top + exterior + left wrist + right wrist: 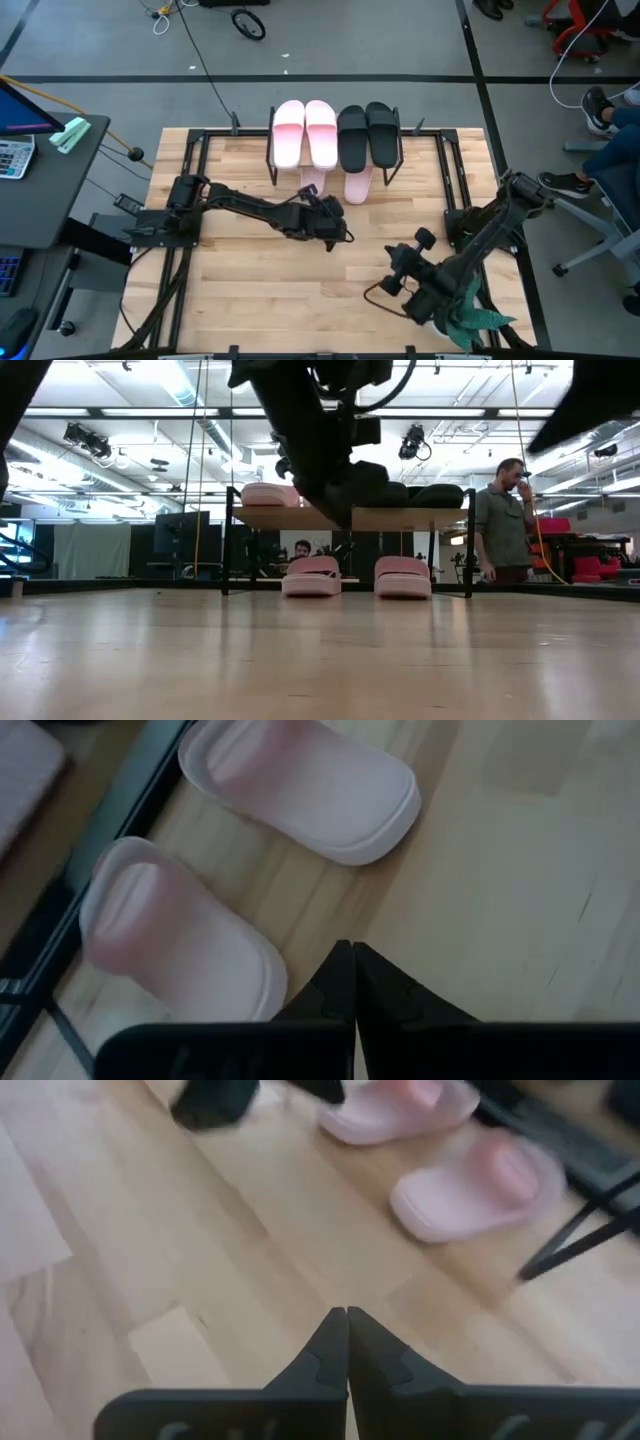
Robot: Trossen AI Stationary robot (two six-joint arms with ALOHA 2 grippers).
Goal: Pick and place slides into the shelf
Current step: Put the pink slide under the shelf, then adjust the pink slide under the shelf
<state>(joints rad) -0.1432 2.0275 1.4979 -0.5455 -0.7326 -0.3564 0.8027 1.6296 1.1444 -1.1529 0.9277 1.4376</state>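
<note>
All six slides are already at the shelf (pixel 420 132): pink pair (pixel 304 132) and black pair (pixel 364 135) side by side on the top board, and two more pink slides under it on the table, the left one (pixel 312 180) and the right one (pixel 358 185), poking out past the front edge. Left gripper (pixel 335 222) hovers just in front of the shelf near the lower slides, fingers pressed together with nothing between them. Right gripper (pixel 347 1320) is moving toward the middle of the table, well away, also closed and empty. Main risk as I see it: the left arm is close to the lower pair, so pulling out low or sideways could clip a slide (pixel 180 935) and drag or twist it out of the lower bay; it could also bump the thin frame and shift the slides on top. Lifting up and back first looks safer. Every slide's long axis runs front to back, perpendicular to the shelf's long edge, all parallel. The straps on the top four sit toward the far end, so toes seem to point away from the arms; for the lower pair I can't tell.
</note>
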